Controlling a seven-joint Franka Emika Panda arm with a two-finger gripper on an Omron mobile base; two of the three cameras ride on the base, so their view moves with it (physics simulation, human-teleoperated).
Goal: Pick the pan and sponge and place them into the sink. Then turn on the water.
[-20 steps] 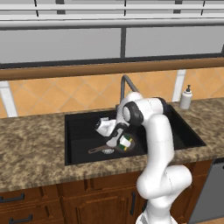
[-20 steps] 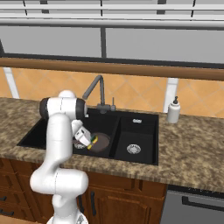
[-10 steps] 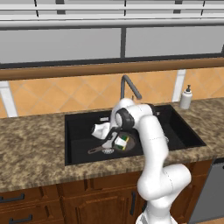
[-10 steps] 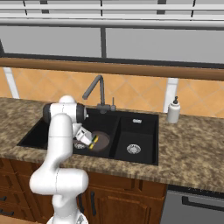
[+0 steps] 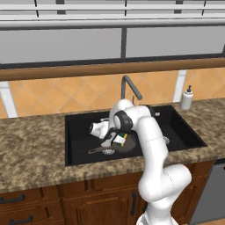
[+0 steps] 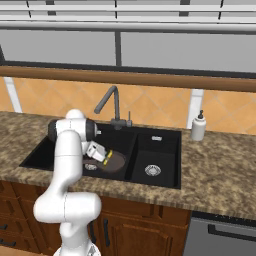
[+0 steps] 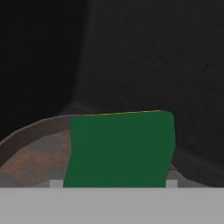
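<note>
The dark brown pan lies in the wide basin of the black sink, its thin handle pointing left. Just above the pan my gripper reaches down into the basin, shut on the sponge, which is tilted. From the right base view the sponge shows its yellow edge over the pan, next to the gripper. In the hand view the green sponge spans the gap between the fingertips, with the pan's brown rim behind it.
A dark grey gooseneck faucet stands behind the sink, with a small lever beside its base. A white soap dispenser sits on the counter to the right. Granite counter surrounds the basins.
The arm's upper joints have swung left over the basin. The hand with the sponge has shifted slightly left and stays low over the pan.
</note>
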